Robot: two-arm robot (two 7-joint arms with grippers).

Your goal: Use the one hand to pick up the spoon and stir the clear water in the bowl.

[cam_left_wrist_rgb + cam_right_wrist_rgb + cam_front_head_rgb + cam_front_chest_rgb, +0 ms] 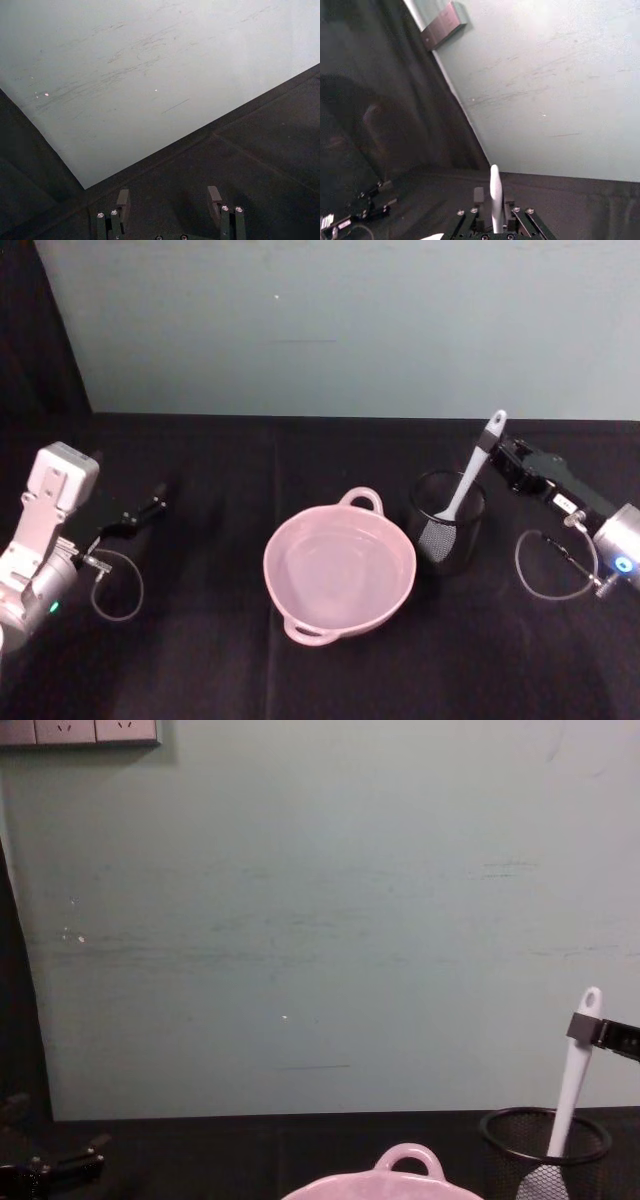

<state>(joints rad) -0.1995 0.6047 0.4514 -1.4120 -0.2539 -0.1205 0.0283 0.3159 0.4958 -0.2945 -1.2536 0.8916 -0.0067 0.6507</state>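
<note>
The pale pink bowl point(288, 585) sits mid-table, its loop handle point(408, 1150) toward the back wall, and its glossy inside looks wet. To its right, the white spoon point(466, 483) stands leaning in a black wire-mesh cup point(468, 540), head down and holed handle end up. My right gripper point(492, 456), the labelled black one, is shut on the upper handle, and the handle point(495, 195) runs between its fingers. The same grip shows in the chest view on the spoon point(574, 1070). At the far left my left gripper point(150, 508) rests low over the cloth, open, with nothing between its fingers point(123, 199).
Black cloth covers the table point(200, 660) up to a pale green back wall point(320, 920). The mesh cup point(512, 1152) stands close to the bowl's right rim. Cable loops hang by both wrists point(545, 565). Wall sockets point(80, 730) sit high at the left.
</note>
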